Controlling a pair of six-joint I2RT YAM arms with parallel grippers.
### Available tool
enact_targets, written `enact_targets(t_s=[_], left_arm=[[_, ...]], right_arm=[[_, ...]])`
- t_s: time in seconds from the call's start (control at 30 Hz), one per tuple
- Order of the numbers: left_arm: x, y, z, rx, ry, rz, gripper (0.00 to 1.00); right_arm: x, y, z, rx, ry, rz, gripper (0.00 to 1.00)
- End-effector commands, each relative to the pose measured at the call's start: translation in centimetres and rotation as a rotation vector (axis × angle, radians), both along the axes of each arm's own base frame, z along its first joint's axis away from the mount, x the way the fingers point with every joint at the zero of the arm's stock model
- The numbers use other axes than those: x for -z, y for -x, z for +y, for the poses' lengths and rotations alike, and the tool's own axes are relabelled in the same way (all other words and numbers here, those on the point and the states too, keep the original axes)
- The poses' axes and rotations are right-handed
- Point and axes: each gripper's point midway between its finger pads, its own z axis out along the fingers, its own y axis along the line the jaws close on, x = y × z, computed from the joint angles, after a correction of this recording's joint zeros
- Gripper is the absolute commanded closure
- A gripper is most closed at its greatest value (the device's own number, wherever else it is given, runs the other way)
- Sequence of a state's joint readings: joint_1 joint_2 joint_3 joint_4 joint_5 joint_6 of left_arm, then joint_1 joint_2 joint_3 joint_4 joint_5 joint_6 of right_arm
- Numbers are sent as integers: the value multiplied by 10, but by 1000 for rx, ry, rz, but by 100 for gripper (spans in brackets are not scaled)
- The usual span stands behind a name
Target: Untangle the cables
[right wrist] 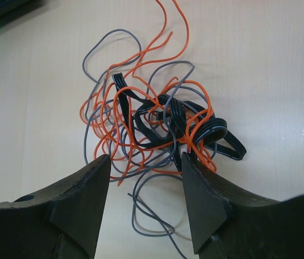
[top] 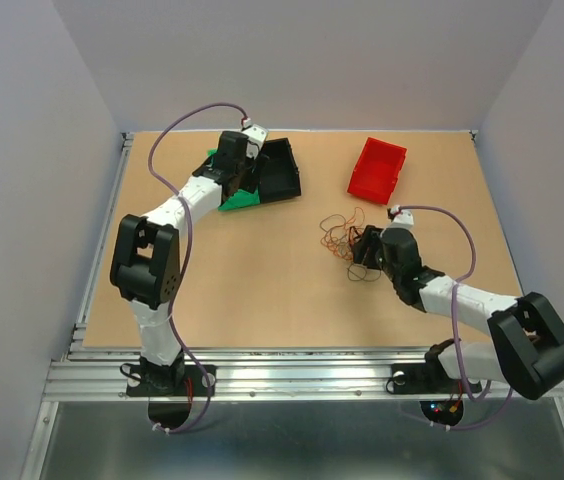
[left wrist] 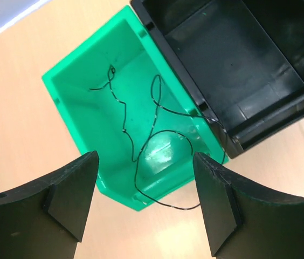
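Little is done: black wire (left wrist: 124, 121) is laid in the green bin (left wrist: 76, 108), a tangle (right wrist: 152, 124) left well right of it. Left jaws are held wide and right jaws part open, empty.

My worktop (top: 262, 310) is a light brown board with a thin metal edge (top: 102, 250) along its sides and a ribbed aluminium rail (top: 302, 378) across the near end. Plain pale grey walls (top: 312, 60) stand behind it and on both sides, evenly lit.
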State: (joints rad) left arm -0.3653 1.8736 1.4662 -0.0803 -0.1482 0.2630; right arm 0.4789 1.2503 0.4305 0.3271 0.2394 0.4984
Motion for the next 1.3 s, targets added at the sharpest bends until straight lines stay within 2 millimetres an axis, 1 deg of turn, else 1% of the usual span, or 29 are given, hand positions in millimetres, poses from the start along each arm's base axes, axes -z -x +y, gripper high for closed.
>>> enact_targets(t_s=[0.0, 0.03, 0.07, 0.1, 0.17, 0.27, 0.33, 0.4, 0.47, 0.53, 0.6, 0.63, 0.73, 0.83, 0.87, 0.9, 1.03, 1.07, 1.1, 1.13, 1.23, 1.27], left_arm=[[-41, 12, -13, 56, 22, -115, 19], [-48, 16, -22, 65, 15, -138, 19], [-44, 19, -23, 65, 4, -139, 19], [-45, 21, -26, 69, -5, -144, 20], [-43, 20, -24, 51, -26, -150, 22], [-30, 18, -16, 23, -67, -133, 23], [-20, 17, -13, 15, -95, -109, 29], [-14, 18, -12, 19, -106, -89, 32], [-6, 24, -17, 56, -101, -47, 35], [2, 31, -22, 96, -97, -15, 35], [11, 37, -21, 123, -115, 11, 33], [15, 40, -23, 142, -118, 21, 29], [30, 53, -20, 192, -155, 70, 25], [40, 64, -21, 241, -163, 106, 24], [46, 67, -20, 243, -167, 121, 24], [48, 66, -20, 240, -172, 124, 24], [66, 60, -13, 202, -214, 149, 31], [68, 57, -13, 198, -215, 147, 34], [69, 56, -13, 196, -220, 146, 36], [70, 54, -11, 183, -231, 143, 42], [79, 50, -8, 166, -250, 150, 51], [80, 49, -8, 163, -253, 151, 52]], right_arm=[[-22, -21, 7, 27, -18, -53, 40], [-21, -23, 8, 25, -15, -52, 42], [-14, -25, 9, 24, -5, -37, 43], [-13, -26, 10, 22, -4, -33, 44], [-13, -28, 14, 11, -7, -32, 46], [-15, -28, 17, 1, -15, -39, 48], [-17, -27, 16, 4, -19, -48, 49], [-20, -26, 14, 9, -20, -56, 49], [-21, -24, 12, 12, -21, -61, 49], [-24, -24, 12, 12, -24, -68, 49], [-23, -23, 13, 9, -24, -66, 49], [-24, -23, 13, 7, -24, -67, 49], [-22, -24, 13, 8, -21, -65, 49], [-23, -24, 13, 6, -21, -66, 49], [-22, -24, 13, 5, -23, -64, 49], [-23, -24, 14, 4, -24, -65, 49], [-24, -23, 15, 0, -32, -69, 49], [-25, -23, 16, -2, -33, -70, 49], [-25, -24, 16, -3, -35, -73, 49], [-25, -24, 16, -3, -35, -72, 49], [-27, -23, 16, -4, -38, -76, 49], [-26, -22, 15, -3, -36, -74, 49]])
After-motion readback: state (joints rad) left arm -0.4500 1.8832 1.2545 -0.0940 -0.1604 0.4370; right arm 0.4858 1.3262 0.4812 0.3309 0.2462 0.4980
